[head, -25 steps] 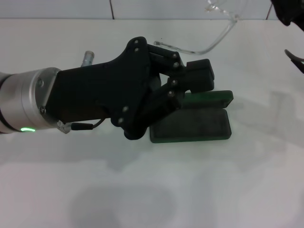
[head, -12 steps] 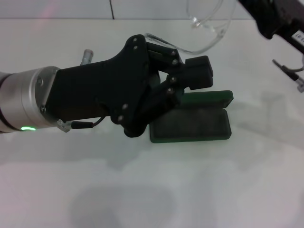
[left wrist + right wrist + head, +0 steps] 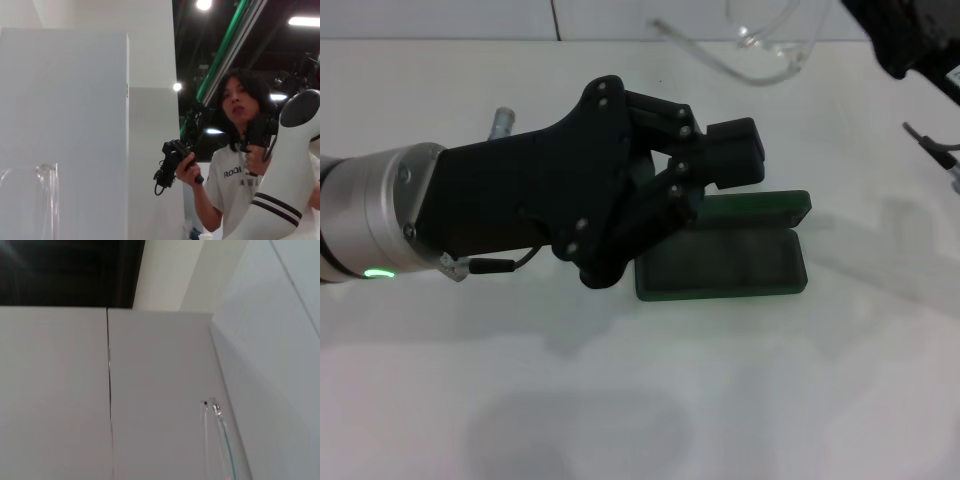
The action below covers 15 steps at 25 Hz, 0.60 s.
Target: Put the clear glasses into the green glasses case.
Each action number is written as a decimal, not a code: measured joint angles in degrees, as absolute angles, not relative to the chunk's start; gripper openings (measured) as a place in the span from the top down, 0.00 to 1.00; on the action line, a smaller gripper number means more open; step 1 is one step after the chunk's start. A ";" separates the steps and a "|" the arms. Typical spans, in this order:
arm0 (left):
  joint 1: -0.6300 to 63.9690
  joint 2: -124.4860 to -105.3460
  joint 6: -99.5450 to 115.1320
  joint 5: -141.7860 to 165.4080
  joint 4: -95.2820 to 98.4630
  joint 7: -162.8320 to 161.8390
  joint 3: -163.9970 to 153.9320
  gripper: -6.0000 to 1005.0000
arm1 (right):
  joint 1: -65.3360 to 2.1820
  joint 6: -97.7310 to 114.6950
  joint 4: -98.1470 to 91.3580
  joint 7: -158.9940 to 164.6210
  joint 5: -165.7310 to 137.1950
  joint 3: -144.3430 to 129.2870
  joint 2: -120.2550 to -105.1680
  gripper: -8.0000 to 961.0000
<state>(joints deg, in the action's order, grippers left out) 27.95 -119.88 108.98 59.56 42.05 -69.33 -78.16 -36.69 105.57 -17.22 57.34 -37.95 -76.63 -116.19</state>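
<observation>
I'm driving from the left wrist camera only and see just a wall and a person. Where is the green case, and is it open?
Observer: The green glasses case lies open on the white table, lining up.
Operator: And my left gripper?
Observer: The left gripper sits over the case's left end.
Operator: The glasses?
Observer: The clear glasses are up at the far edge by the right gripper, not in the case.

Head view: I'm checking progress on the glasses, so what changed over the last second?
The clear glasses, carried near the right gripper at the top right, shifted leftward; that arm came further into view. The left gripper and the open green glasses case stayed put.
</observation>
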 joint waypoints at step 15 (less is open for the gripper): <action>27.47 -119.72 108.99 58.69 42.01 -68.63 -77.04 0.95 | -35.56 106.35 -17.12 56.88 -37.09 -79.48 -116.19 0.92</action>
<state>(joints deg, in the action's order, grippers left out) 27.47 -119.72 108.99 58.69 42.01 -68.63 -77.04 -35.56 106.35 -17.12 56.88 -37.09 -79.48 -116.19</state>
